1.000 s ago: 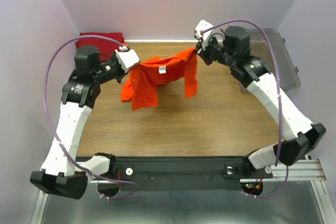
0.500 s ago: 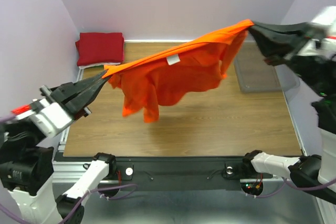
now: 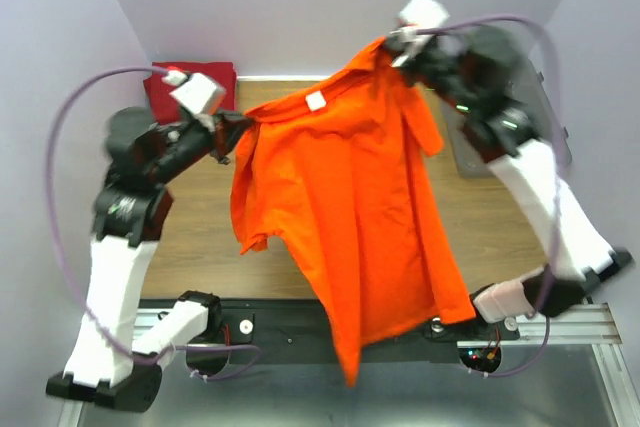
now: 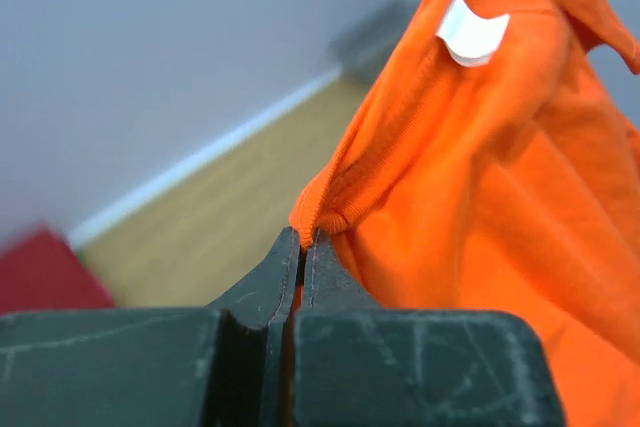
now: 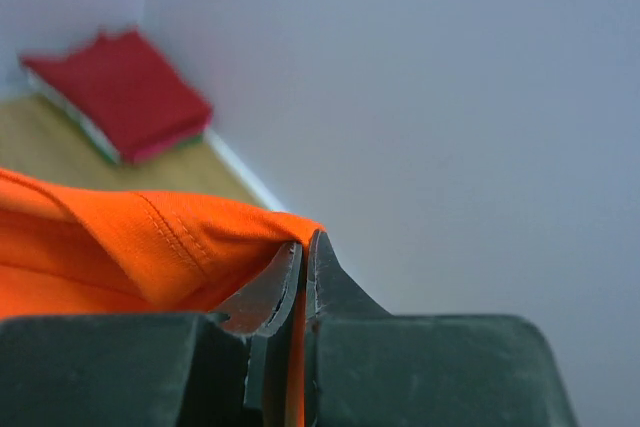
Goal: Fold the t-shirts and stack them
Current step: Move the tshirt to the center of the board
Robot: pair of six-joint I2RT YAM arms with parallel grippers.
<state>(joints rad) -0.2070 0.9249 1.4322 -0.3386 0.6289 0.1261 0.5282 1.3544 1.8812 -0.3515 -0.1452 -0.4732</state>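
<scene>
Pinching the orange shirt [image 3: 350, 207] [image 4: 480, 167] [image 5: 120, 237], the left gripper [image 3: 240, 121] [image 4: 303, 242] has its jaws pressed tight together on a bunched bit of ribbed edge near the collar. No gap between the fingers in the left wrist view.

The right gripper [image 3: 390, 50] [image 5: 303, 242] is also clamped flat, on a stitched hem fold that sticks out to the left of its tips in the right wrist view.

The shirt is up in the air, stretched between the two grippers along its top edge. The body hangs below them and drapes toward the arm bases. Its lowest corner reaches past the near edge of the table [image 3: 500, 217] in the top view. The white tag [image 3: 316, 100] [image 4: 470, 32] sits on the top edge between the grippers, closer to the left one. One sleeve hangs under the left gripper and the other droops below the right gripper.

The red shirt [image 3: 158, 99] [image 4: 40, 272] [image 5: 115, 92] lies folded behind the left gripper in the far left corner by the wall [image 3: 300, 7], apart from both grippers. Thin white and green edges [image 5: 100, 142] show under it in the right wrist view.
</scene>
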